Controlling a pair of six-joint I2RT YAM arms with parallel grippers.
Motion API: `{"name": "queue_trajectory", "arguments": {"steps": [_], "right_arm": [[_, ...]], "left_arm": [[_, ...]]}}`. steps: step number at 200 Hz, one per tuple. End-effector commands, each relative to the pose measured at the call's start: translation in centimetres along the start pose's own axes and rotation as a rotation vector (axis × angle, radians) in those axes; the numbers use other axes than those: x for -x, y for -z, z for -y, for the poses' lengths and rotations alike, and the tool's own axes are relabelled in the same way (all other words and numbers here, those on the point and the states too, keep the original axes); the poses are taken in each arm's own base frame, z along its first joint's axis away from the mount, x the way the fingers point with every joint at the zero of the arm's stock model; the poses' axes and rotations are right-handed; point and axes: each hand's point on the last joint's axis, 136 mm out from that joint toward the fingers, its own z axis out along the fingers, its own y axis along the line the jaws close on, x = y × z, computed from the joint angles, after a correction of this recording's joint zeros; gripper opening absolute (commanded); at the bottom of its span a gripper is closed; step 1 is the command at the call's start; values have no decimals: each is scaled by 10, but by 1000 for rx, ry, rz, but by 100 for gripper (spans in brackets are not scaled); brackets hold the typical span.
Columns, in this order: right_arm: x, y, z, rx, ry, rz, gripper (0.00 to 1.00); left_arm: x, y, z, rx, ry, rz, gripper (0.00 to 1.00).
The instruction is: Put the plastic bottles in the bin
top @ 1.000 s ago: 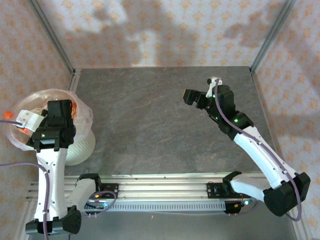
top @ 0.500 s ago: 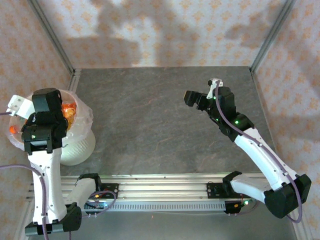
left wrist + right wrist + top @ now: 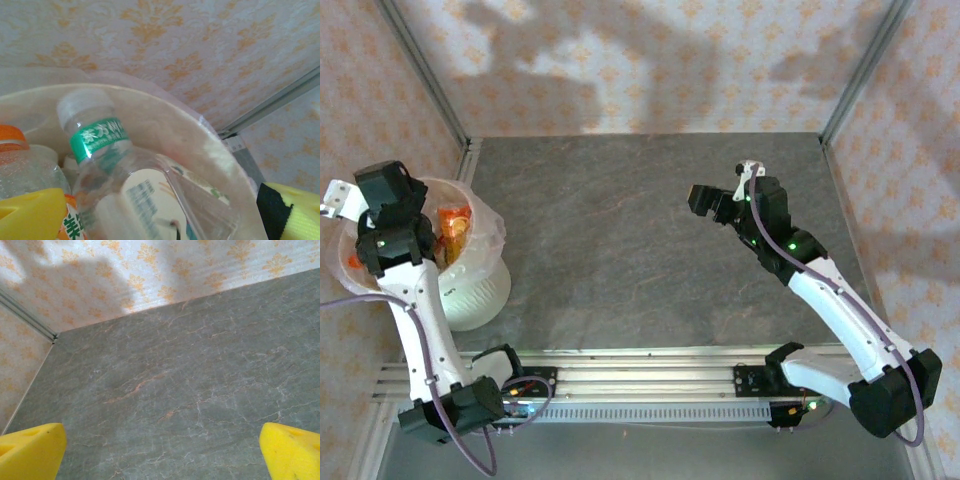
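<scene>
At left side of table, near wall: bin [image 3: 480, 290] holds several bottles [image 3: 453, 225]. Green-label bottle [image 3: 100, 137] lies inside, next to orange-cap bottle [image 3: 10, 137]. L gripper [image 3: 161, 212] over bin, jaws spread wide, gripping nothing. R gripper [image 3: 161, 452] raised over table [image 3: 175, 365], right of centre, jaws likewise released, empty.

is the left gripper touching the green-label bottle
Cannot tell: left wrist view shows the bottle between the open gripper's fingers, but depth hides any gap.

The bin [image 3: 480, 290], bottles [image 3: 453, 225] inside, stands apparently on the table's [image 3: 620, 230] left edge.
</scene>
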Motion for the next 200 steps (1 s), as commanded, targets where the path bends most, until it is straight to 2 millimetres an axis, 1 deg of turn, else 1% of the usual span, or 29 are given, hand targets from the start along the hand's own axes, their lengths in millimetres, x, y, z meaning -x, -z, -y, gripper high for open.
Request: {"name": "queue_trajectory", "arguments": {"steps": [1, 11, 25, 49, 73, 101, 113, 138, 162, 176, 188, 200], "right_arm": [[7, 4, 2, -7, -22, 33, 99], [7, 4, 1, -6, -21, 33, 99], [7, 4, 1, -5, -20, 30, 99], [6, 4, 1, -4, -24, 30, 99], [5, 4, 2, -6, -27, 31, 99], [5, 6, 4, -11, -26, 38, 99], [5, 6, 4, -13, -24, 40, 99], [6, 6, 5, -14, -24, 42, 99], [9, 8, 6, -22, -39, 62, 99], [13, 10, 11, -51, -48, 90, 99], [19, 15, 18, -92, -47, 120, 99], [24, 21, 27, -144, -39, 153, 99]], "left_arm": [[-52, -11, -15, -2, 13, -177, 100], [-49, -7, -18, 8, 12, -167, 100], [-44, -2, -16, 10, -3, -169, 100], [-31, 11, 0, -48, -10, -176, 100], [-14, 33, 12, -113, 10, -153, 100], [0, 68, 29, -250, 52, -141, 100], [4, 83, 41, -334, 77, -148, 100], [8, 118, 73, -536, 112, -180, 100], [10, 160, 108, -757, 87, -192, 99], [7, 184, 128, -885, 65, -215, 99], [3, 201, 142, -973, 46, -235, 99], [-6, 215, 155, -1047, 19, -261, 99]]}}
